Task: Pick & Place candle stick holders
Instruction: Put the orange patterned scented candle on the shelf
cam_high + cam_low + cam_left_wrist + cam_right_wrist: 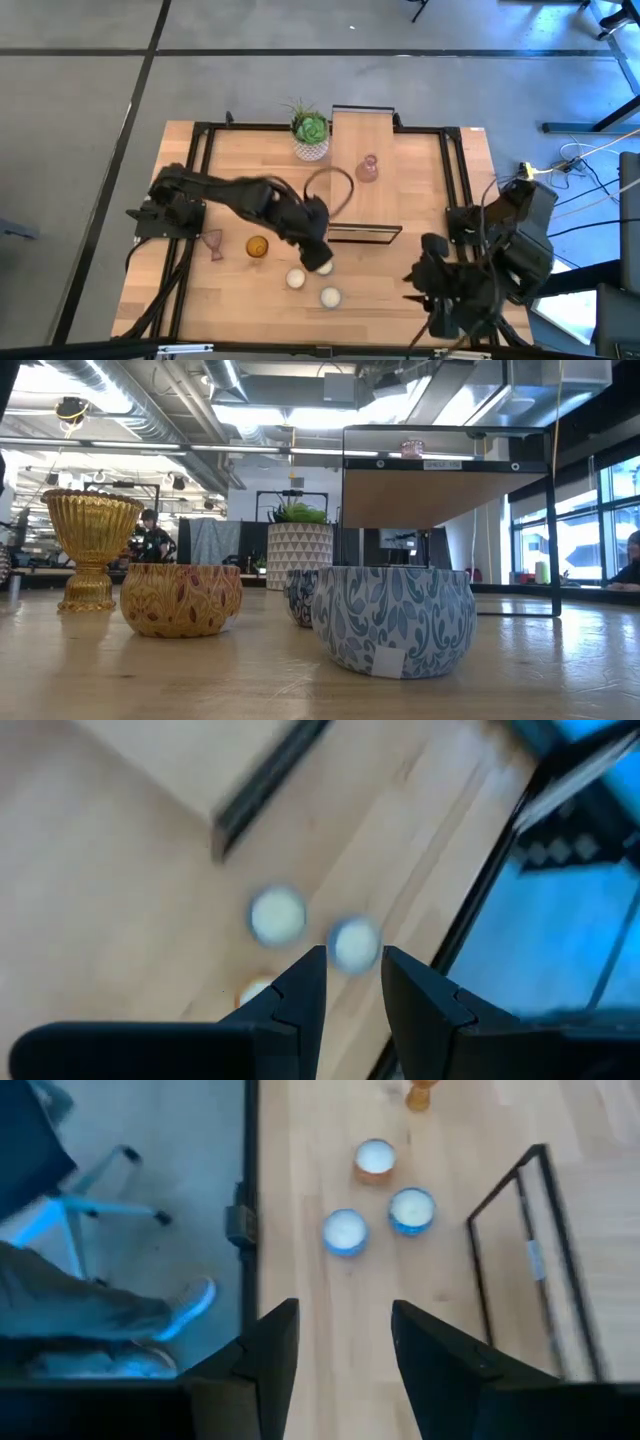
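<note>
An amber candle stick holder [257, 246] stands on the table at the left, upright on its foot [90, 545]. A pale pink holder [213, 242] beside it seems to lie on its side. Another pink holder [367, 168] stands on top of the wooden shelf [365, 135]. My left gripper [322, 262] hovers open above the candle tins, right of the amber holder, with nothing between its fingers [352, 990]. My right gripper [412, 275] hangs open and empty near the table's right front [340, 1350].
Three round candle tins [296, 279] [330, 296] [375, 1160] sit near the front middle, one amber and two blue. A green plant in a white pot [310, 130] stands at the back. The shelf's black frame [365, 235] stands behind the tins.
</note>
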